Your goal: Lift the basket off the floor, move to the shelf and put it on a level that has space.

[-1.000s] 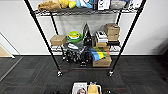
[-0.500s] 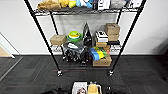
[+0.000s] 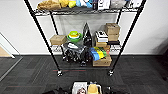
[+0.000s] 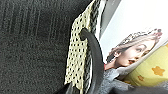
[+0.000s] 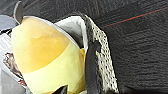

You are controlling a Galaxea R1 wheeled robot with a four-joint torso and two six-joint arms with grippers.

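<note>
Cream chequered weave of the basket (image 4: 77, 50) shows close in the left wrist view, dark rim and a curved dark handle (image 4: 95, 60) above charcoal floor (image 4: 30, 45); a magazine cover with a face (image 4: 130, 52) lies inside. Right wrist view: the opposite basket wall, with a yellow plush (image 5: 47, 55) within. Head view: basket at bottom edge, shelf (image 3: 85, 50) ahead on castors. Fingers, both arms: cannot tell.
</note>
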